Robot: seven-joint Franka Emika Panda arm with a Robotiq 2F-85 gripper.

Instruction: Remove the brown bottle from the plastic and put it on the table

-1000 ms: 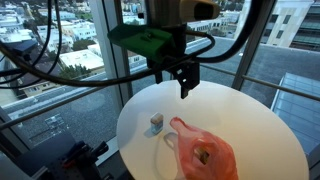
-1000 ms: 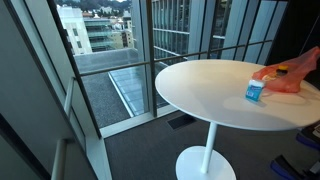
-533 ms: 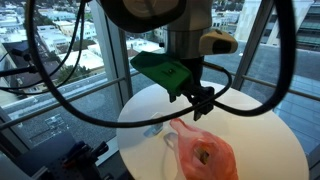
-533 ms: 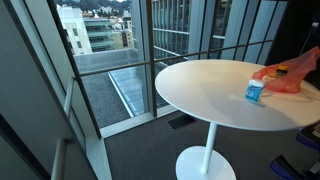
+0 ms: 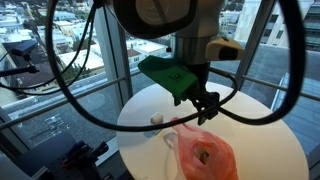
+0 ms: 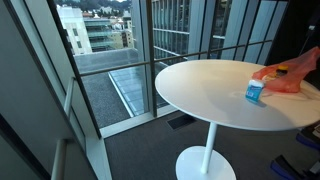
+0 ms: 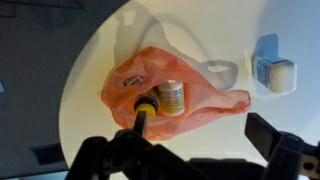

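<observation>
Approach step: we're above the bag with nothing gripped yet.

In an exterior view the hand [image 5: 207,106] hovers over the round white desk [image 5: 258,122], high above the orange plastic [image 5: 208,157], with a small container [image 5: 157,118] close by. In an exterior view from across the room, the desk [image 6: 200,88] stands on a single pedestal beside tall windows [image 6: 105,55] (city blocks outside), and the plastic [image 6: 292,78] and the blue-and-white container [image 6: 255,91] sit at its right side. In the wrist view the hand [image 7: 185,148] has its fingers spread wide and empty. The brown bottle [image 7: 172,98] lies on the plastic [image 7: 125,85], touching a dark yellow-tipped thing we can't name. Next, we judge, comes a straight descent and a grip on the bottle alone, not the film.
</observation>
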